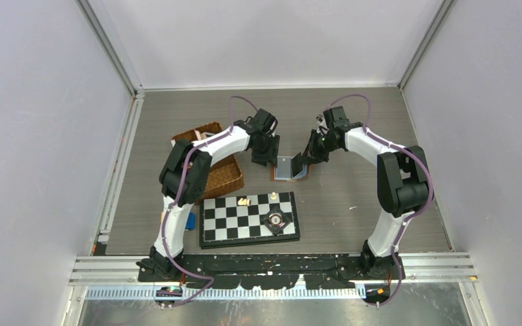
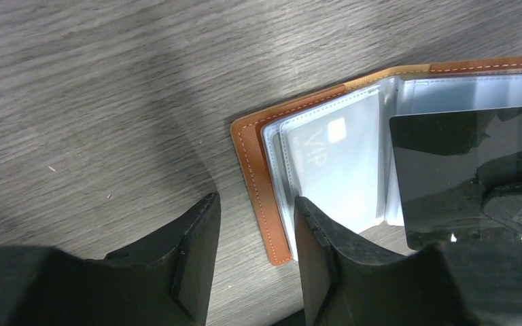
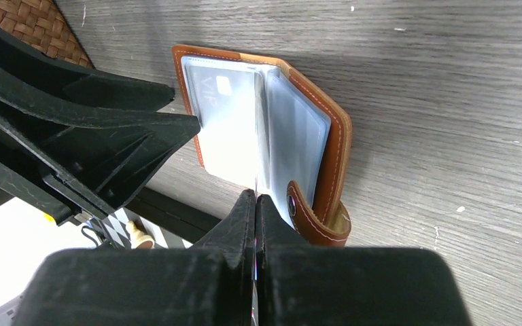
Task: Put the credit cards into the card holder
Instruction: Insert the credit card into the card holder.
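Observation:
The card holder (image 1: 303, 175) lies open on the table, tan-brown with clear sleeves; it also shows in the left wrist view (image 2: 251, 163) and the right wrist view (image 3: 329, 136). One pale credit card marked VIP (image 2: 333, 159) sits in a sleeve on its left half. My right gripper (image 3: 255, 200) is shut on a second credit card (image 2: 462, 170), holding it on edge over the sleeves. That card looks dark and reflective. My left gripper (image 2: 255, 224) is open at the holder's left edge, one finger (image 2: 312, 238) over the sleeves, the other over bare table.
A brown wicker basket (image 1: 214, 159) stands left of the holder, under the left arm. A chessboard (image 1: 248, 217) with a few pieces lies near the front. The holder's snap-tab strap (image 3: 306, 217) curls up beside my right fingers.

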You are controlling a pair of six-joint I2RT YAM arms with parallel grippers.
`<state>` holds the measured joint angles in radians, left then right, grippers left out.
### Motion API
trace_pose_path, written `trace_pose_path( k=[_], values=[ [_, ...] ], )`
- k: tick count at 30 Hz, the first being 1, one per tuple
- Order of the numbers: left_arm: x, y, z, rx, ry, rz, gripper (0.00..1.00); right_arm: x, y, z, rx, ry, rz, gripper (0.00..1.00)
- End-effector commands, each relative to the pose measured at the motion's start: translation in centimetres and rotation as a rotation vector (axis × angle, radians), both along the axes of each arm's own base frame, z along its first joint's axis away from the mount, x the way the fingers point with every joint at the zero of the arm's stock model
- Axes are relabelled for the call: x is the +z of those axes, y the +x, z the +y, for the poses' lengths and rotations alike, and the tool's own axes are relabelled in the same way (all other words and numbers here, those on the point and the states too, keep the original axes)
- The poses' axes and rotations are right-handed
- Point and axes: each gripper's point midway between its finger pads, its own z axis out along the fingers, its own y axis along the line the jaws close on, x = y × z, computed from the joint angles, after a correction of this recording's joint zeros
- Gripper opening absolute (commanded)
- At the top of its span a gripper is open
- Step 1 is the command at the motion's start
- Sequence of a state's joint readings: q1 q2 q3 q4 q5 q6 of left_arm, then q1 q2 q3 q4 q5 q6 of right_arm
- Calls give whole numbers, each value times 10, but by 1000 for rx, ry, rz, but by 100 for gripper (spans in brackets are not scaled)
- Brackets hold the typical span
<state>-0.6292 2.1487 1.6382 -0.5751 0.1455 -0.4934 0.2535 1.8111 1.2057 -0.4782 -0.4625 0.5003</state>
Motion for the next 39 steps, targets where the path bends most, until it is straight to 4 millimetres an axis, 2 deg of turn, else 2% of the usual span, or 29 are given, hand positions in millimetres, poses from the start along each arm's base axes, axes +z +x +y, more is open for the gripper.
trace_pose_path(
  k=[1,29,39],
  values=[
    [1,4,0,-19,33,-19,45,3,5,4,7,24,-21,0],
    [-12,4,4,-40,81,1,37,-23,4,5,21,16,-3,1],
    [-13,7,8,-36,104,-8,36,-34,5,-2,23,-26,-22,0]
  ],
)
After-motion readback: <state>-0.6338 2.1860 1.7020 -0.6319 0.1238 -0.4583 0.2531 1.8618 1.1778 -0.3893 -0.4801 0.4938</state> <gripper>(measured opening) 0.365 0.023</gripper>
